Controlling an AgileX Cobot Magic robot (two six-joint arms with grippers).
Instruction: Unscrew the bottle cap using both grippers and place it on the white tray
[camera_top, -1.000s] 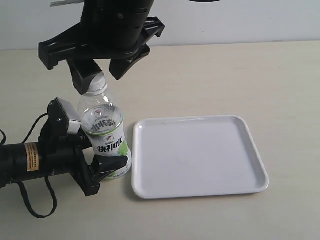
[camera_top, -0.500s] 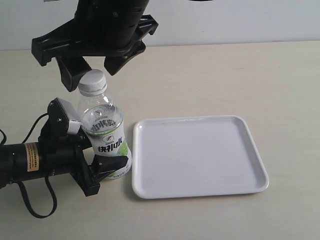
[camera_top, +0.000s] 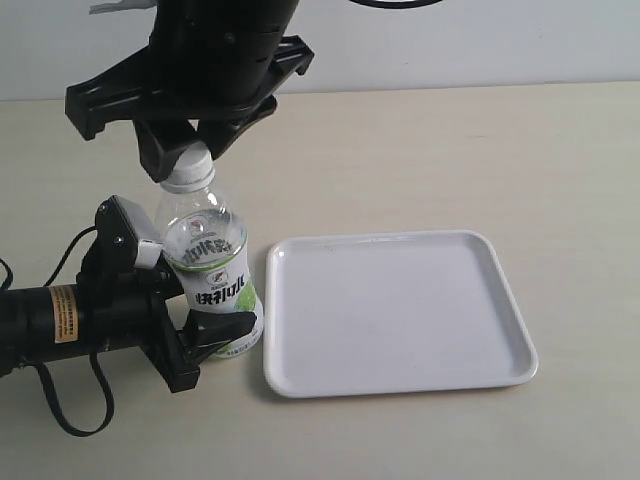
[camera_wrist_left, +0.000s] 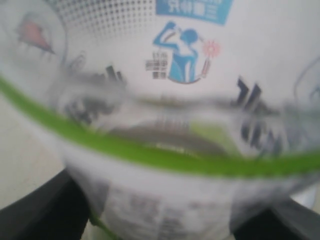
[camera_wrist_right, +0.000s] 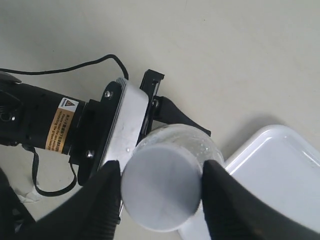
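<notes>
The bottle stands upright just left of the white tray. My left gripper is shut on the bottle's lower body from the left; the label fills the left wrist view, with a black finger at its side. From above, my right gripper is shut on the bottle cap, which sits on the bottle's neck. In the right wrist view both black fingers touch opposite sides of the cap. The tray holds nothing.
The left arm, black with an orange label, lies along the table at the left edge, and its cable loops toward the front. The right arm's large black housing hangs over the bottle.
Half a second ago the right jaws stood wide apart with the cap showing fully between them. They have since come in onto the cap's sides. Bottle and left gripper have not moved.
</notes>
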